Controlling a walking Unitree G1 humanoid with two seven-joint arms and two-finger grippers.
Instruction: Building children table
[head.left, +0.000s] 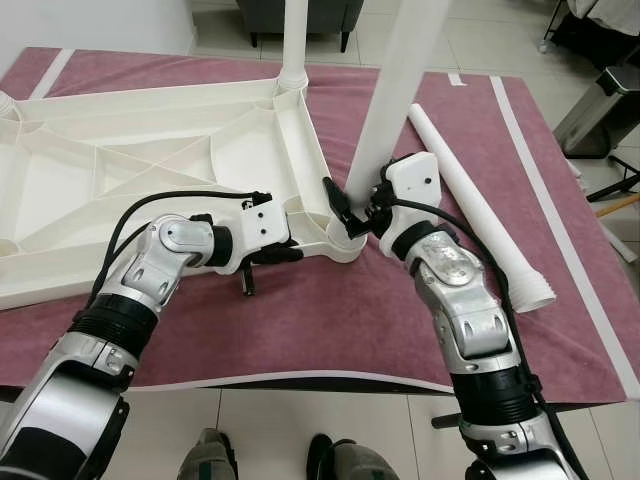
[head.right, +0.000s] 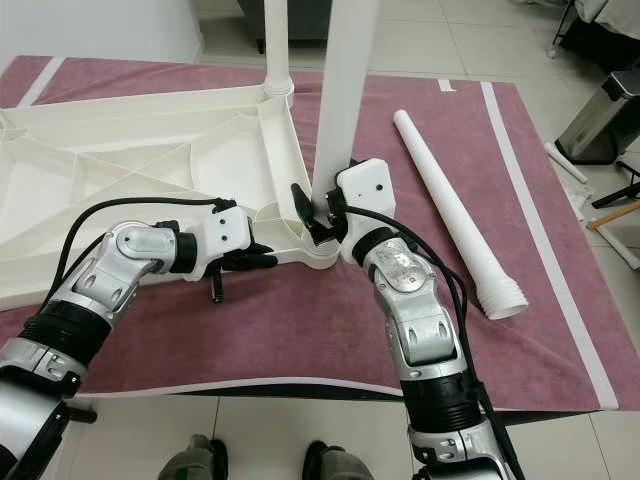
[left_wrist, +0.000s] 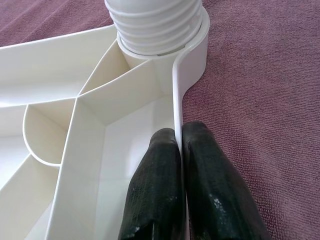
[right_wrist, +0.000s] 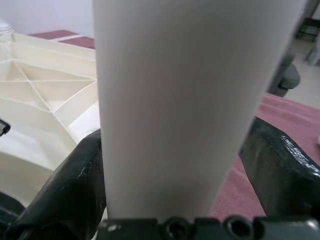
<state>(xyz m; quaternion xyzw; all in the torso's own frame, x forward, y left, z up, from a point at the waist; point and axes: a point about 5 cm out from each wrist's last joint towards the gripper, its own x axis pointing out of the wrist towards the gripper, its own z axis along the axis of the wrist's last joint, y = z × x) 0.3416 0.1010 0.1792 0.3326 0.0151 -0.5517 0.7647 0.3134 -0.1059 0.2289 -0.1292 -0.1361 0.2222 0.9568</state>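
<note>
A white plastic tabletop (head.left: 120, 170) lies upside down on a maroon cloth. A white leg (head.left: 395, 90) stands upright in its near right corner socket (head.left: 345, 245), and another leg (head.left: 295, 40) stands in the far right corner. My right gripper (head.left: 352, 212) is shut on the near leg just above the socket; its black fingers (right_wrist: 75, 185) flank the tube. My left gripper (head.left: 285, 250) is shut on the tabletop's thin front rim (left_wrist: 176, 100), beside the leg's ribbed base (left_wrist: 155, 25). A loose white leg (head.left: 480, 210) lies on the cloth to the right.
The maroon cloth (head.left: 330, 320) covers the low platform, with bare cloth in front of the tabletop. A metal bin (head.left: 605, 105) and a stand sit at the right. Tiled floor (head.left: 300, 420) and two shoes (head.left: 340, 460) lie below the platform's near edge.
</note>
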